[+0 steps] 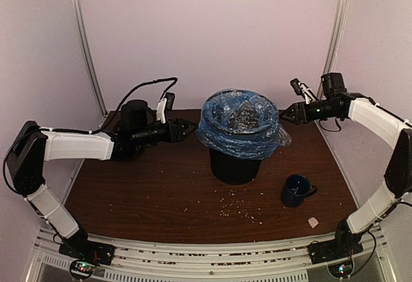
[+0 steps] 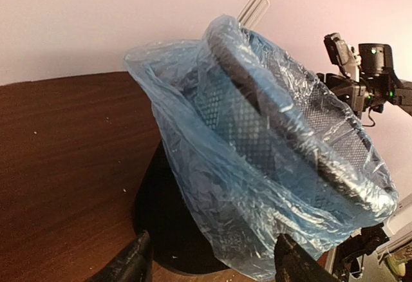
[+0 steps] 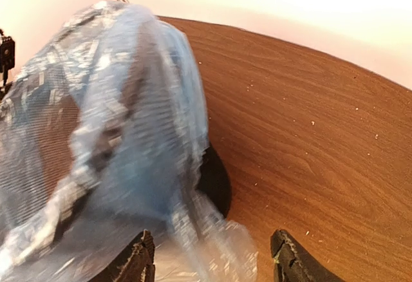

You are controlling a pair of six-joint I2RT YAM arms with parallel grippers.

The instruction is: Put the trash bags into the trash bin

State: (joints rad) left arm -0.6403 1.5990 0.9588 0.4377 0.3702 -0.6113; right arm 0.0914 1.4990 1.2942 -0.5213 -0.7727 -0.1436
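The light-blue trash bag is stretched over the mouth of the black mesh trash bin at the table's middle, its skirt hanging down around the rim. My left gripper hovers just left of the bag, and its jaws are open. On the other side, my right gripper is also open, close to the bag. In the left wrist view the bag hangs ahead of the open left gripper, over the bin's dark body. In the right wrist view a blurred flap of bag lies between the spread fingers of the right gripper, unpinched.
A dark blue mug stands on the brown table at the front right of the bin. Crumbs are scattered in front of the bin. A small pale scrap lies near the front right edge.
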